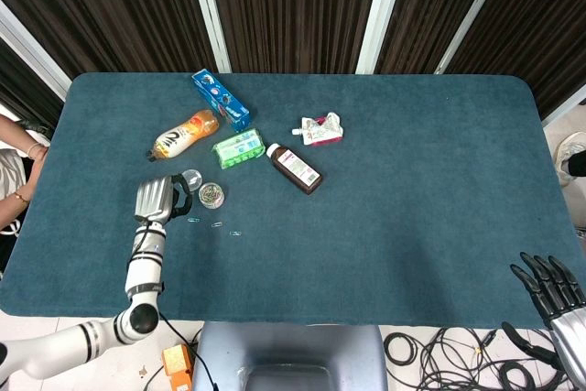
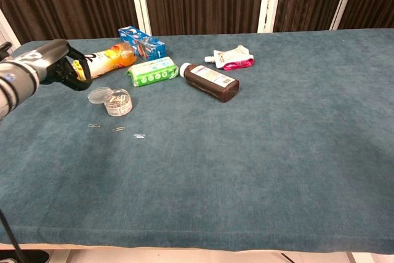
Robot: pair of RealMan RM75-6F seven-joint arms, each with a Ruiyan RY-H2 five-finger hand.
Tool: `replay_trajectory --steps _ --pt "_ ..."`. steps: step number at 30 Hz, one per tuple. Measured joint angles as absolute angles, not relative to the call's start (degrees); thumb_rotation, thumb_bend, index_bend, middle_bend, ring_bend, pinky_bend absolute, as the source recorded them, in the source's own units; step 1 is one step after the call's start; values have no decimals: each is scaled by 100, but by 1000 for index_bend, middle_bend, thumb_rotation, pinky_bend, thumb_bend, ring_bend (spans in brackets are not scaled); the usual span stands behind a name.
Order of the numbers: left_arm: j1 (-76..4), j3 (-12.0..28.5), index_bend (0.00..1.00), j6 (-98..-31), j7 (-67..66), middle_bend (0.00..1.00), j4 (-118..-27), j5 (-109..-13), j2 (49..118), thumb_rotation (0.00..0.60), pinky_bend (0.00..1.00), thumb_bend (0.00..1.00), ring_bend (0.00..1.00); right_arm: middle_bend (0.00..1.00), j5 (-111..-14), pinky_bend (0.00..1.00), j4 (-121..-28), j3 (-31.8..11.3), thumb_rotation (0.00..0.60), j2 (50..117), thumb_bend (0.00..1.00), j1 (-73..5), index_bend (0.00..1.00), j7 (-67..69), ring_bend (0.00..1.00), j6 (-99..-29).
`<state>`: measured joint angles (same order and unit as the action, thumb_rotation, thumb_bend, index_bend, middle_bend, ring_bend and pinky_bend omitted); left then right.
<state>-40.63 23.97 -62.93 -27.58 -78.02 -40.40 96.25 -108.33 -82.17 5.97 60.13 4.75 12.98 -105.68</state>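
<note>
At the left of the frame, the left hand hangs above the green table with its fingers curled inward around a paper clip, just beside a small clear tub and its loose lid. In the chest view the same hand shows at the upper left, raised clear of the cloth. The right hand sits at the lower right corner, off the table edge, fingers spread and holding nothing.

The tub stands open and holds a small heap of coloured paper clips. Its lid lies flat, touching or nearly touching it on the upper left side. Three stray paper clips lie in a short row just below the tub.

Judging from this, the main risk is the curled fingers brushing the light tub and tipping it, which would scatter more clips. The loose clips are thin and flat against the nap, so fingertips may slide over them or push them along the cloth.

Above, an orange drink bottle lies on its side, capped. Further right lie a blue box, a green packet, a capped brown bottle and a pink pouch. Their contents cannot be made out.
</note>
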Motion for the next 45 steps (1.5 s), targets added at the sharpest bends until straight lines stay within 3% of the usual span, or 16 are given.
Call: replay_trajectory --steps 8,20,26,34,45 --pt "-4483 2593 652 -5857 -2745 1000 -6881 -3513 9992 600 1000 452 1000 0 -10732 0 -8193 573 600 5984 178 490 0 1426 0 -10580" --pt "-4797 2539 646 -5599 -2683 1000 -6175 -3328 10471 600 1000 449 1000 0 -10729 0 -8148 569 600 5968 178 522 0 1527 0 -10661" --pt "-4890 2524 579 -5535 -2688 1000 -5934 -3286 10616 600 1000 430 1000 0 -10728 0 -8109 568 600 5959 178 537 0 1605 0 -10700" --pt "-4891 2532 472 -5467 -2672 1000 -6007 -3209 10626 600 1000 368 1000 0 -10739 0 -8072 572 600 5970 178 555 0 1632 0 -10724" --pt "-4820 2434 441 -5801 -2660 1000 -6467 -3489 10509 600 1000 365 1000 0 -10759 0 -8078 572 600 5982 178 559 0 1587 0 -10721"
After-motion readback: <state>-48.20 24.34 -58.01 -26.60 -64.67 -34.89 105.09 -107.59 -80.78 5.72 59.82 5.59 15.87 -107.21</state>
